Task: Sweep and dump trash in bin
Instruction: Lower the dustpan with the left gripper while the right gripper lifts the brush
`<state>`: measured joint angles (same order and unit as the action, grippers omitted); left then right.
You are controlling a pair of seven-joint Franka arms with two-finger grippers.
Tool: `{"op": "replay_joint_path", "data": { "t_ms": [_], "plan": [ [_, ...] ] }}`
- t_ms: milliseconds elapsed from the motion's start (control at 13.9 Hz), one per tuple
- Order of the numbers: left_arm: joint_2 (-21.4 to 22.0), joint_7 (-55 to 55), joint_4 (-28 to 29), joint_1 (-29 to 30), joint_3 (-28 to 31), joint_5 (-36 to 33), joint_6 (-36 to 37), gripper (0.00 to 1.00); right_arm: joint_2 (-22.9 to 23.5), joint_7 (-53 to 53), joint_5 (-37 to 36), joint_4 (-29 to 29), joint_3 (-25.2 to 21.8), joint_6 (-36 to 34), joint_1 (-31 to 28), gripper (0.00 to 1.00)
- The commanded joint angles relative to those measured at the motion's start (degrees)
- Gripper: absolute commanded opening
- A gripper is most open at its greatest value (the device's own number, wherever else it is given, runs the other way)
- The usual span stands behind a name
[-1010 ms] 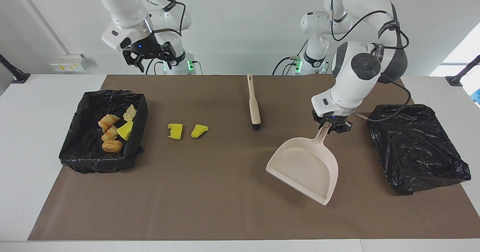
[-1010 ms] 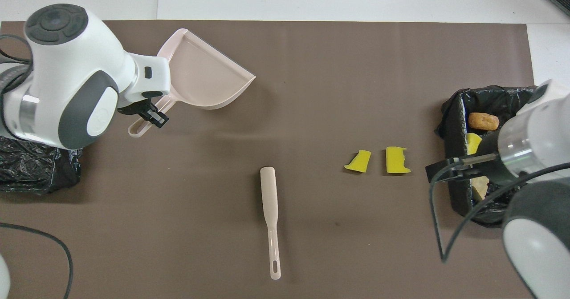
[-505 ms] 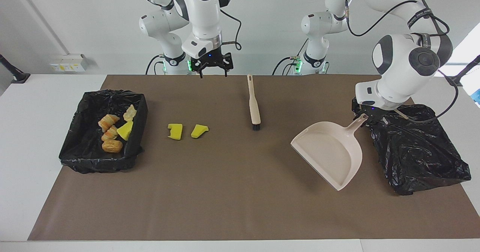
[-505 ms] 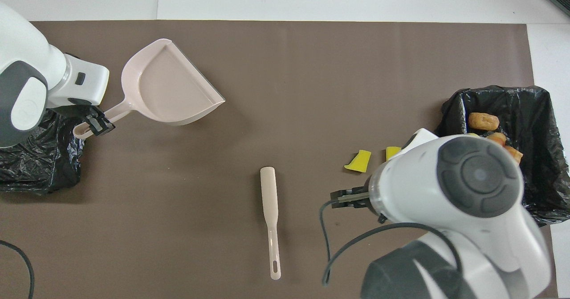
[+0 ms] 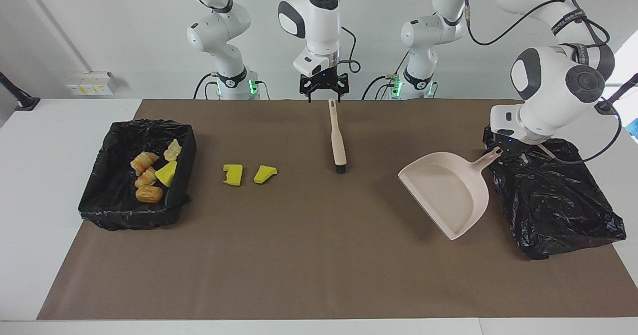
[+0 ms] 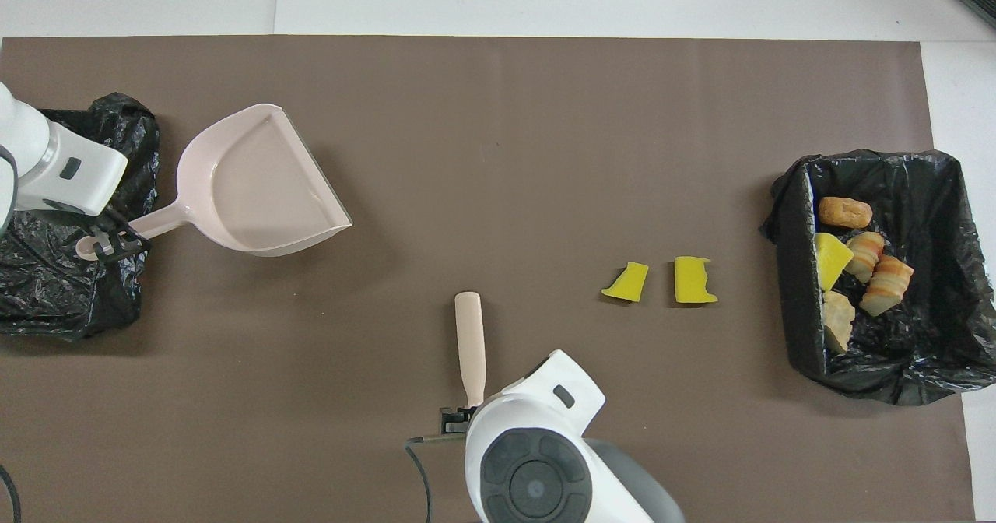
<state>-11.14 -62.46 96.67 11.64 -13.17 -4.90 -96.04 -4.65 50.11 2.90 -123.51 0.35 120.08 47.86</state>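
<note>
On the brown mat, two yellow sponge chunks (image 5: pixel 248 174) lie side by side, between the brush (image 5: pixel 337 136) and the lined bin (image 5: pixel 187 165) at the right arm's end of the surface; in the facing view they sit at about nine o'clock from the brush's bristles. More trash (image 5: pixel 149 171) already rests inside that bin. The sponge bits look light, soft and springy, so I judge they would skid or tumble under a hard stroke; gentle, low sweeps should serve better. The brush looks stiff and light, and its slim handle end is the natural place to grasp.

The right hand (image 5: pixel 323 88) hangs spread open high over that handle end, grasping nothing. The left hand (image 5: pixel 501 154) is clenched on the handle of the dustpan (image 5: pixel 446 190), over the edge of a crumpled black bag (image 5: pixel 553 200) at the left arm's end; the pan is empty.
</note>
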Motion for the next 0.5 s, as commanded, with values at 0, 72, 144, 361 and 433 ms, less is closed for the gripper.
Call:
{"op": "replay_joint_path", "data": {
  "t_ms": [0,72,144,361,433],
  "plan": [
    [4.97,-5.72,7.28,0.84,-0.37,0.5,-3.62,0.0,2.88,4.81,0.79,-3.57,-0.44,7.78,3.55,1.0],
    [6.55,-7.13,10.17,0.84,-0.37,0.5,-6.42,0.0,4.29,5.78,0.44,-4.27,-0.44,9.54,4.34,1.0],
    [7.52,-8.19,12.2,0.76,-0.37,0.5,-8.88,0.0,5.34,6.31,0.09,-4.89,-0.44,11.3,5.48,0.99],
    [8.06,-9.86,13.28,0.49,-0.37,0.5,-10.57,0.0,5.27,5.96,0.0,-6.21,-0.44,11.93,5.49,0.91],
    [8.15,-11.44,13.54,0.58,-0.37,0.5,-10.75,0.0,5.27,5.79,0.0,-6.39,-0.44,11.93,5.32,0.87]
  ]
}}
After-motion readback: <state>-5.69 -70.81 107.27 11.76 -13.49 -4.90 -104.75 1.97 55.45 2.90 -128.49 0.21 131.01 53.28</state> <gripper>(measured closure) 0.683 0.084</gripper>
